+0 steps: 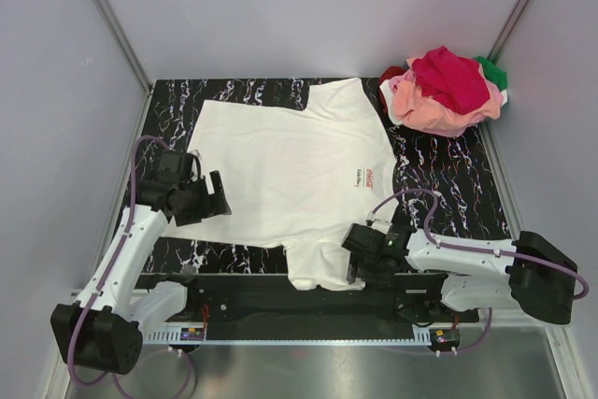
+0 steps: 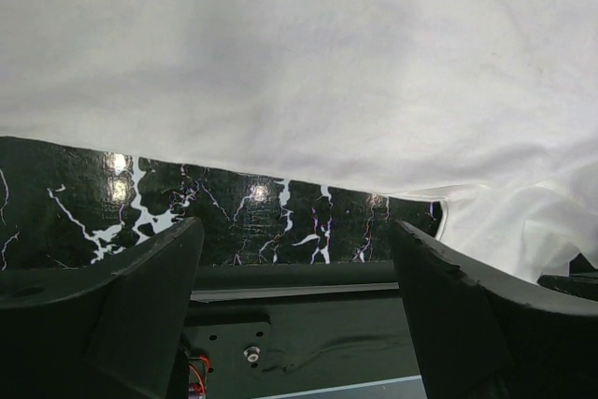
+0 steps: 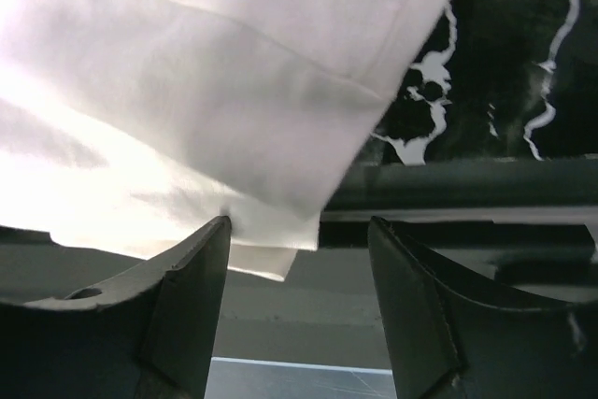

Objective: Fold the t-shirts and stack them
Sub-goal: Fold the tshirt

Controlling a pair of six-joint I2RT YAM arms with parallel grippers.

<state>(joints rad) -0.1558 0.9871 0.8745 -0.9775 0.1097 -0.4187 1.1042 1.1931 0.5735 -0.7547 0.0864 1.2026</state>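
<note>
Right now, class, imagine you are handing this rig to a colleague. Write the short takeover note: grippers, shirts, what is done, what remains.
Left gripper: open, empty, at the near left edge of the white t-shirt.
Right gripper: open, empty, at the shirt's near sleeve, which lies over the near edge of the table.
Other t-shirts: unfolded heap in the far right corner.
Done: white shirt spread flat.
Left to do: every fold, then the stacking.
</note>
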